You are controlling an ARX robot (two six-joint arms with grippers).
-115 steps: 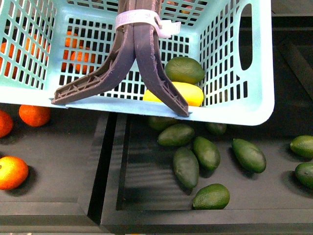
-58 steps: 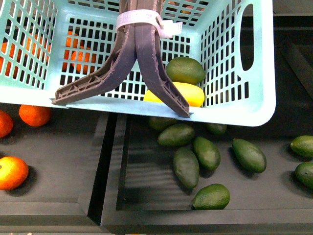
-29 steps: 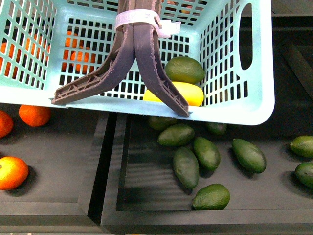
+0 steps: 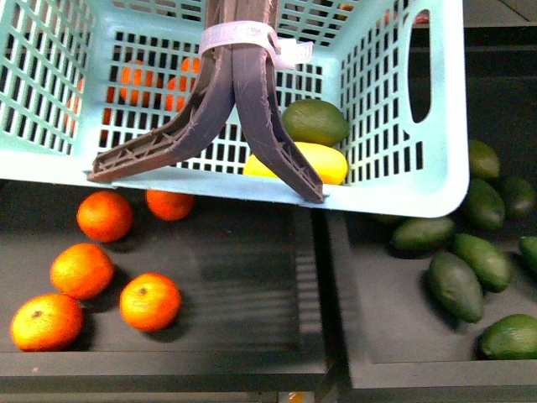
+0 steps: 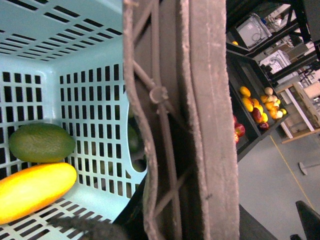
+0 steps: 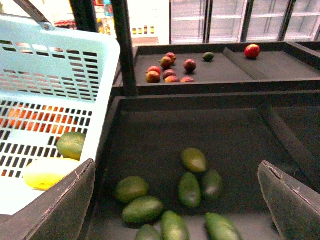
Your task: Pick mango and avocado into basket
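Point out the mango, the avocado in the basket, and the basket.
mango (image 4: pixel 323 162), front view, yellow skin right of the gripper finger.
avocado (image 4: pixel 315 122), front view, middle of its green skin.
basket (image 4: pixel 394 189), front view, near rim.

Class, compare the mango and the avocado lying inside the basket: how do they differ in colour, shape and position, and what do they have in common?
Colour: the mango is bright yellow; the avocado is dark green.
Shape: the mango is long and slender; the avocado is shorter and egg-shaped.
Position: in the front view the mango lies nearer the camera, partly hidden by the grey-brown gripper finger; the avocado sits just behind it.
Shared: both lie on their sides, side by side, inside the turquoise basket.
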